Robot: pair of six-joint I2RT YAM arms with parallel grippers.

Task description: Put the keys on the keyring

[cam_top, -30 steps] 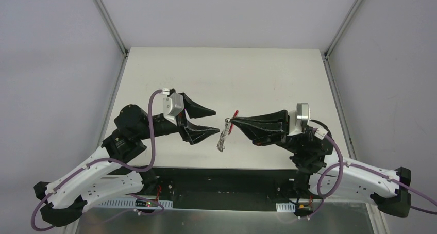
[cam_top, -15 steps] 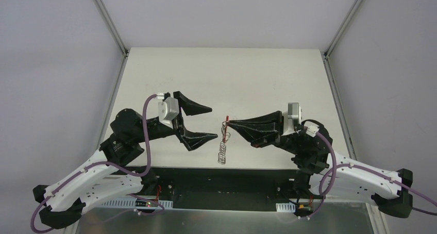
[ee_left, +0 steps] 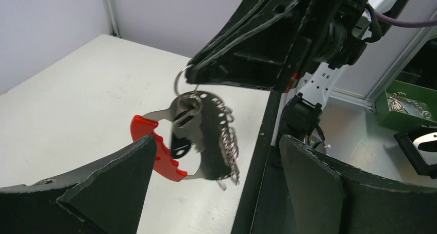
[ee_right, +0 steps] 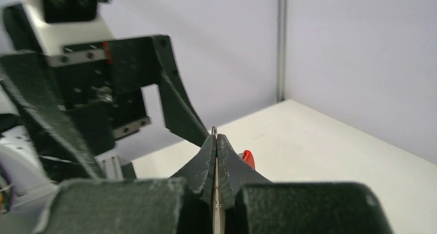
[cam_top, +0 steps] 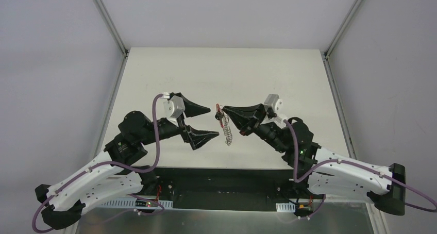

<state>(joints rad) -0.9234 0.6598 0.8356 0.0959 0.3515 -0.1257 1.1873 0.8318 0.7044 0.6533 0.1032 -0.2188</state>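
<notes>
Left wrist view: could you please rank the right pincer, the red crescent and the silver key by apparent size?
1. right pincer, clearly largest, though partly cropped
2. red crescent
3. silver key, smallest; its outline is blurred

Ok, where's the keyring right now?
Top view, centre: the keyring hangs from the shut right end effector, beside the open left end effector.

Silver keyring with a red crescent. Beside it, the left gripper and right gripper are black, the cables purple. The table under it is cream.
</notes>
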